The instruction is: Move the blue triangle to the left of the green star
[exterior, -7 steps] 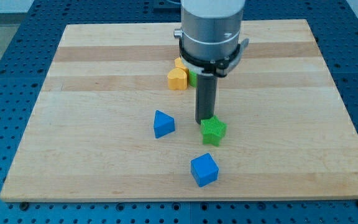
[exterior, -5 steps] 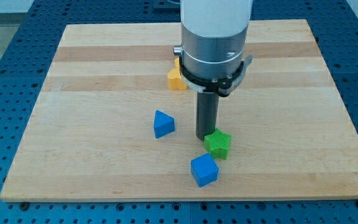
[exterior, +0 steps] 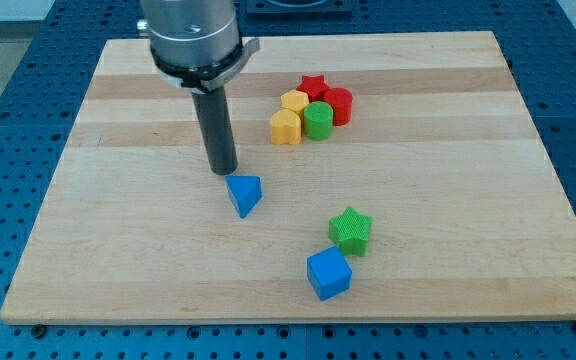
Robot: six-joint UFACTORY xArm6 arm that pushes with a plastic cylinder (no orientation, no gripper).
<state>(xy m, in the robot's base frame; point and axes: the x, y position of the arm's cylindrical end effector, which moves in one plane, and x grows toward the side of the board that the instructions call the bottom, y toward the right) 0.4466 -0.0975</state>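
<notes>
Wooden board point(exterior: 118, 250) underneath, my rod stands upright, my tip point(exterior: 225, 172) grasping nothing, just above-left of the blue triangle point(exterior: 245, 193).

No readable text, labels, brand names, numbers or signs appear anywhere in the frame. The wooden surface point(exterior: 118, 250) shows only plain grain, and the coloured blocks on it carry no markings. The metal arm housing point(exterior: 190, 35) at the upper left of the frame bears no lettering that can be read.
</notes>
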